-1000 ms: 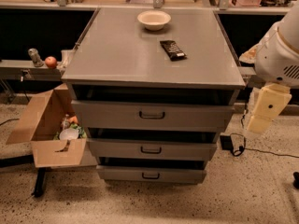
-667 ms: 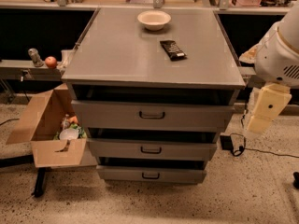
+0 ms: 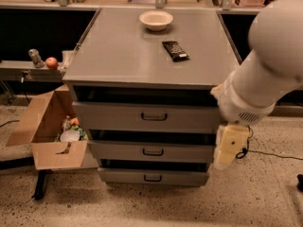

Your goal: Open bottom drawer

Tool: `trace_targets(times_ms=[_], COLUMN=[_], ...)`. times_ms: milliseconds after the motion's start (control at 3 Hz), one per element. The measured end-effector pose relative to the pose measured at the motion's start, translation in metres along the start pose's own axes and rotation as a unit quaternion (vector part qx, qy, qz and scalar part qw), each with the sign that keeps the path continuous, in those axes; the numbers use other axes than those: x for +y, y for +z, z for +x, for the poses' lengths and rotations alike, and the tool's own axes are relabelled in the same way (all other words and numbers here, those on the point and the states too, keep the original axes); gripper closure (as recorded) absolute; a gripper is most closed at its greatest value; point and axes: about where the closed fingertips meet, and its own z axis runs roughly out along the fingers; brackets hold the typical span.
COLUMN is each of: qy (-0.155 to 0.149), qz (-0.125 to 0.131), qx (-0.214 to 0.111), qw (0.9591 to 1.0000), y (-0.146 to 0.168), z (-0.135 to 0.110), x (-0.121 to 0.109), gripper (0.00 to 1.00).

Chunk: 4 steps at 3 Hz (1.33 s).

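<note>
So, camera view: swung the claw (image 3: 230, 145) in and down from further out right a second ago. Now hanging just off the right edge of the drawer fronts, about level with the middle drawer (image 3: 118, 151). Can't tell how far open the claw is, and no sign of anything held. Got the bottom drawer (image 3: 123, 177) sitting down and left of the claw, not pulled out yet by the look, loop handle (image 3: 152, 178) further left and untouched. Means approach underway, nothing more. Probably needs to drop lower and cross left to that handle before any pulling.
</note>
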Motion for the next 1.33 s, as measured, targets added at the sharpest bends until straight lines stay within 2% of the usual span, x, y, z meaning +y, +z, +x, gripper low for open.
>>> trace_targets(times_ms=[333,667,1000,1333], qy=[-0.023,-0.021,-0.021,-0.026], qz=[-0.042,-0.086,-0.086,-0.074], qx=[-0.055,-0.11,-0.11,-0.101], qw=[0.9973,0.99,0.99,0.9918], y=[0.089,0.152,0.152,0.178], z=[-0.035,-0.053,-0.053,-0.035], x=[0.042,0.057,0.057,0.06], gripper=[0.0,0.0,0.0,0.0])
